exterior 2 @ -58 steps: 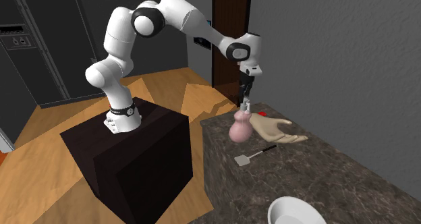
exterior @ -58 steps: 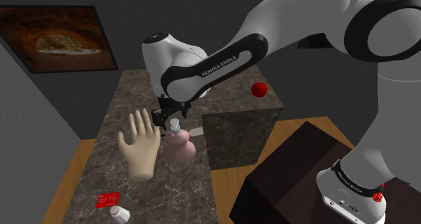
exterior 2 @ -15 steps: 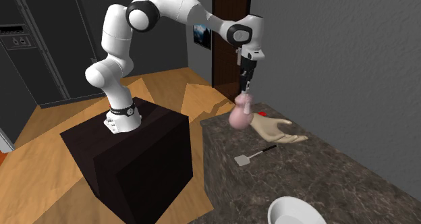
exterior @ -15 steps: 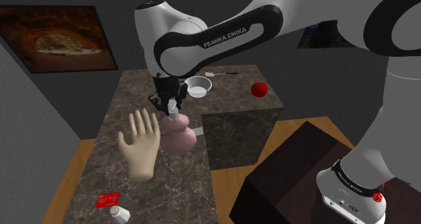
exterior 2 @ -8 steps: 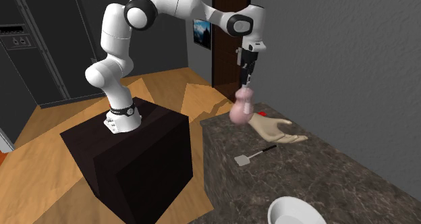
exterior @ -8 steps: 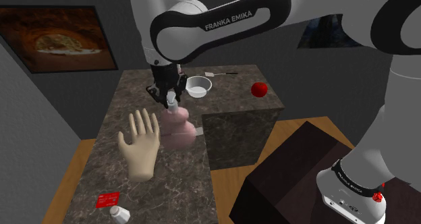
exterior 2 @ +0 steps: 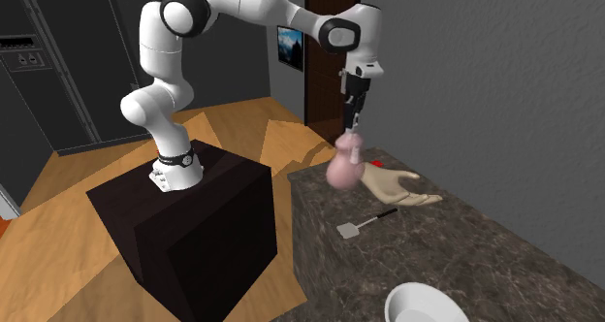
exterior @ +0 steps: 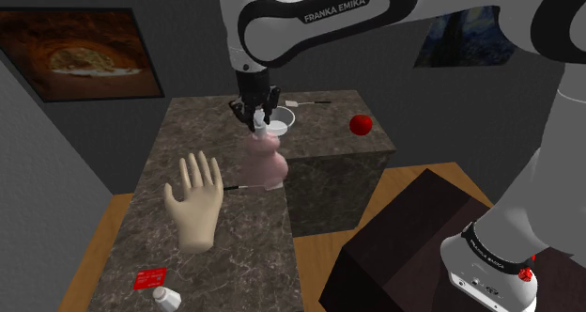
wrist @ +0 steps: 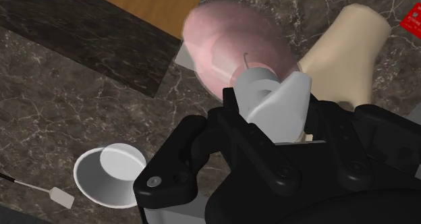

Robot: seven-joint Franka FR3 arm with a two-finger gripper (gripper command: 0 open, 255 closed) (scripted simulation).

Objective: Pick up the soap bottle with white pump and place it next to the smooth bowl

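A dark, marbled stone worktop (exterior: pixel 246 256) is seen, long and narrow, widening at its far end. At its near corner on the shoulder view's left, a flat red card (exterior: pixel 147 278) is laid, with a small white rounded container (exterior: pixel 166 294) just beside it at the near edge. A bare stretch of stone is left between these and a smooth, beige hand model (exterior: pixel 194 205), which is laid flat on its back with its fingers spread, near the middle of the narrow part.

Beside the hand model, the soap bottle (exterior: pixel 262 166) is held: a pink, gourd-shaped body with two rounded bulges and a matte surface, tilted and seemingly hung clear of the stone close to the worktop's edge on the shoulder view's right. The black gripper (exterior: pixel 255 116) is clamped on its white pump (wrist: pixel 270 98). The dark handle of a flat spatula (exterior 2: pixel 361 225) is seen on the stone beneath it.

Farther on, the smooth white bowl (exterior: pixel 279 122), round and shallow, is set on the wide far end, with bare stone around it. A thin-handled utensil (exterior: pixel 299 102) with a small white head is laid near the far edge, and a glossy red apple (exterior: pixel 361 124) is placed toward the far corner on the shoulder view's right.
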